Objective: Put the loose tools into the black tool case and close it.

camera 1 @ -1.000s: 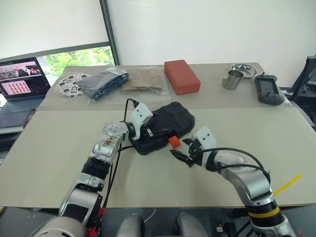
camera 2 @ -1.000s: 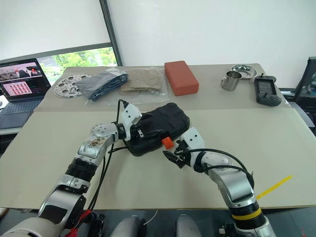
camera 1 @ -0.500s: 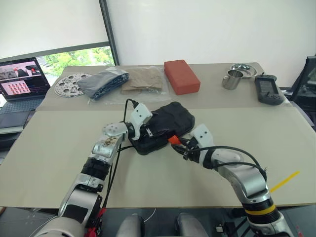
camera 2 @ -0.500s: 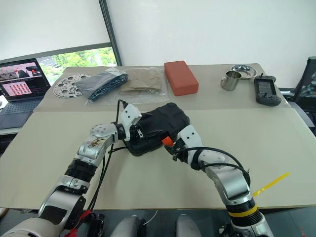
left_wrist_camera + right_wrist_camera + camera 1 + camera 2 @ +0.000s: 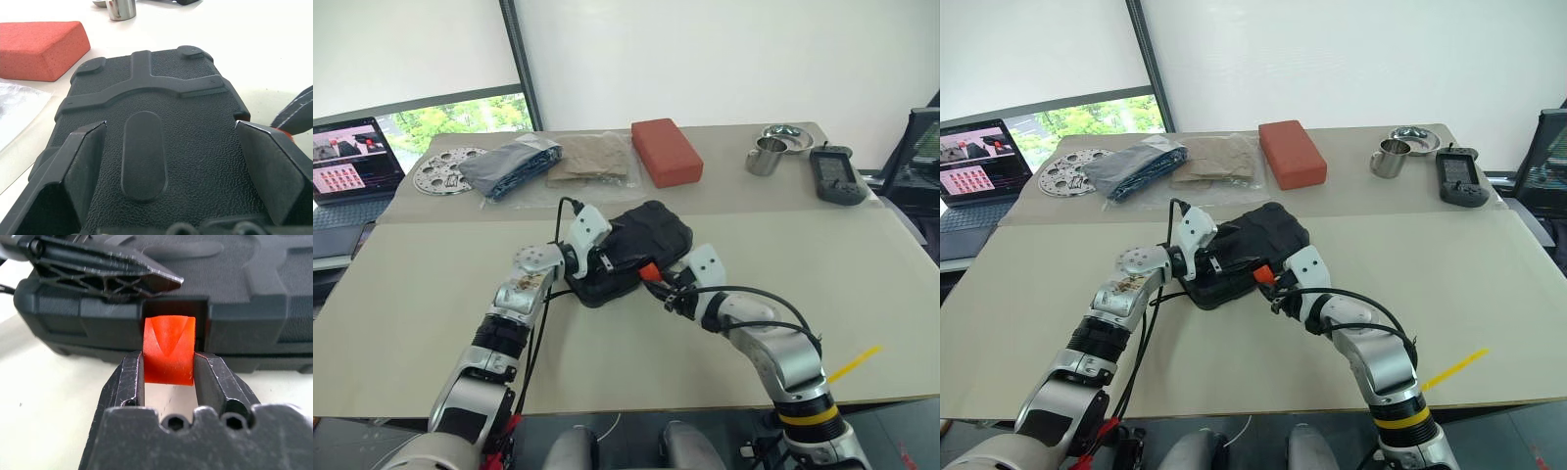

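Note:
The black tool case [image 5: 651, 235] lies in the middle of the table with its lid down. My left gripper [image 5: 168, 166] is open, its two fingers [image 5: 73, 171] spread wide low over the lid's near-left part. An orange latch [image 5: 168, 350] sticks out of the case's front edge. My right gripper [image 5: 168, 364] is shut on that latch, one finger on each side of it. In the left eye view the right gripper [image 5: 663, 285] sits at the case's front right corner. The loose tools are out of view.
Along the far edge of the table lie a red block [image 5: 666, 152], a steel mug [image 5: 765, 157], a black-grey handheld device [image 5: 830, 176], plastic bags [image 5: 514, 164] and a perforated metal disc [image 5: 447, 169]. A laptop [image 5: 352, 166] stands at the far left.
My right gripper has moved up to the case's front edge and closed on the orange latch. The left gripper has stayed on the lid. The camera has shifted slightly.

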